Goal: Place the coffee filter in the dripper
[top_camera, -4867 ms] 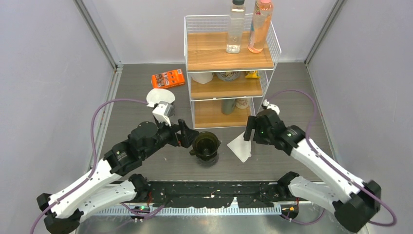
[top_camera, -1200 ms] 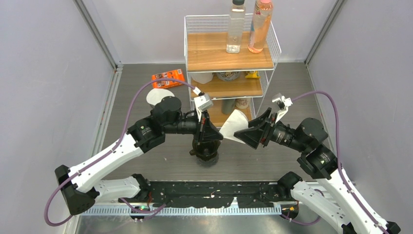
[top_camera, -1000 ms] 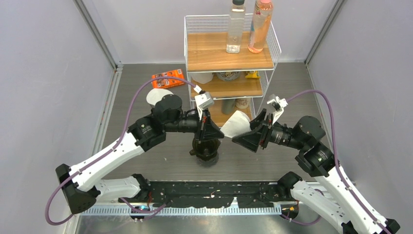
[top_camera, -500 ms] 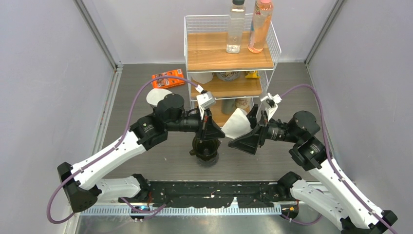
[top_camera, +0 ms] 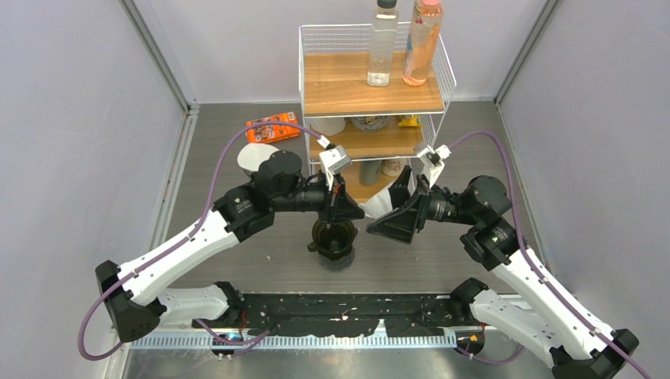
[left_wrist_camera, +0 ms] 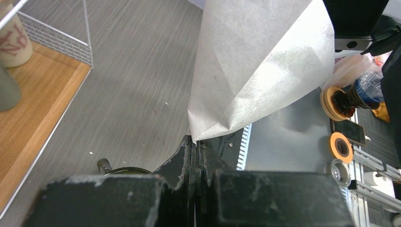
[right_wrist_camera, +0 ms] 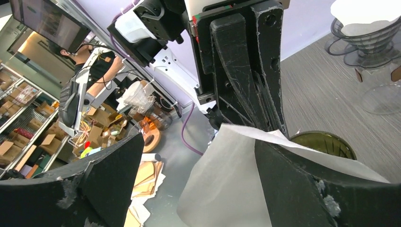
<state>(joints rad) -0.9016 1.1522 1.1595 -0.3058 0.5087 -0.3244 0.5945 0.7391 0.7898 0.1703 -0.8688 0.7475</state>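
Note:
The white paper coffee filter point(top_camera: 377, 199) hangs in the air above the dark dripper point(top_camera: 333, 237), between my two grippers. My left gripper point(top_camera: 348, 210) is shut on the filter's pointed corner point(left_wrist_camera: 195, 137). The filter point(left_wrist_camera: 255, 61) fans upward from there. My right gripper point(top_camera: 389, 207) stands wide open around the filter's broad end point(right_wrist_camera: 246, 184). In the right wrist view, one sheet of the filter lies over my right finger point(right_wrist_camera: 302, 189). The dripper's rim point(right_wrist_camera: 326, 142) shows just below the left gripper's shut fingers point(right_wrist_camera: 246, 71).
A wire rack with wooden shelves point(top_camera: 371, 95) stands right behind the grippers, with two bottles point(top_camera: 400, 39) on top and cups on the lower shelves. An orange packet point(top_camera: 272, 126) and a second dripper holding a white filter point(top_camera: 257, 156) sit at the back left.
My right gripper has opened wide and moved left, closer round the filter's broad end. My left gripper has closed on the filter's corner above the dripper.

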